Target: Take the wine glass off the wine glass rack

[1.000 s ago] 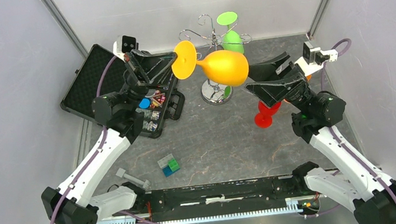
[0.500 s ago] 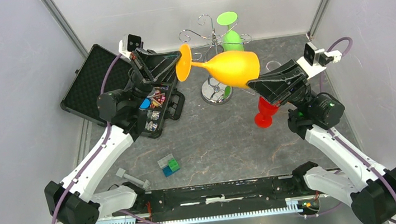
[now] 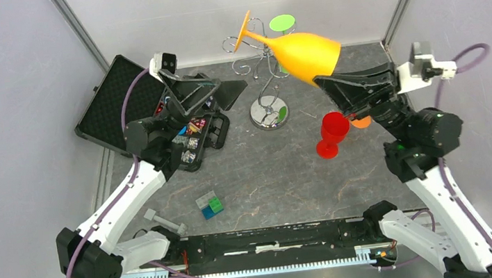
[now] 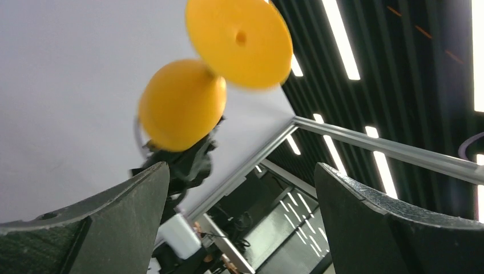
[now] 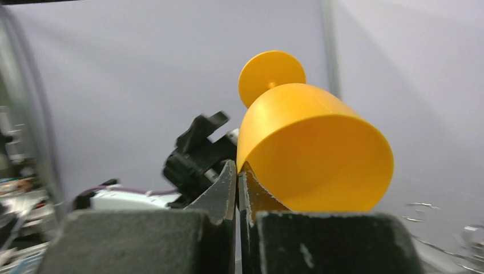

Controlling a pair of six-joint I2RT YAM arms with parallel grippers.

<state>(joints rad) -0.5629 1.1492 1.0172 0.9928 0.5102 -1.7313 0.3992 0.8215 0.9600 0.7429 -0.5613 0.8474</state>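
- Top external view: the right gripper (image 3: pixel 329 82) holds the orange wine glass (image 3: pixel 307 55) by the rim of its bowl. The glass is in the air just right of the wine glass rack (image 3: pixel 269 114), higher and further right than a second ago.
- The glass lies tilted, with its foot pointing up and left past the rack's curled arms and its bowl towards the right arm. Half a second ago the foot sat lower, at the left gripper's fingertips.
- The left gripper (image 3: pixel 227 89) has let go of the foot and dropped back towards the black case (image 3: pixel 109 102). Its jaws are spread wide with nothing between them.
- Left wrist view: the two fingers (image 4: pixel 114 228) stand far apart, and the glass hangs well above them, foot nearest the camera.
- Right wrist view: the fingers (image 5: pixel 220 194) are pressed almost together, pinching the bowl's wall at the rim.
- A green glass (image 3: pixel 281 23) hangs on the rack behind the orange bowl, as before.
- The red glass (image 3: pixel 330 133) stands upright on the table (image 3: pixel 269 178), unmoved, below the right gripper.
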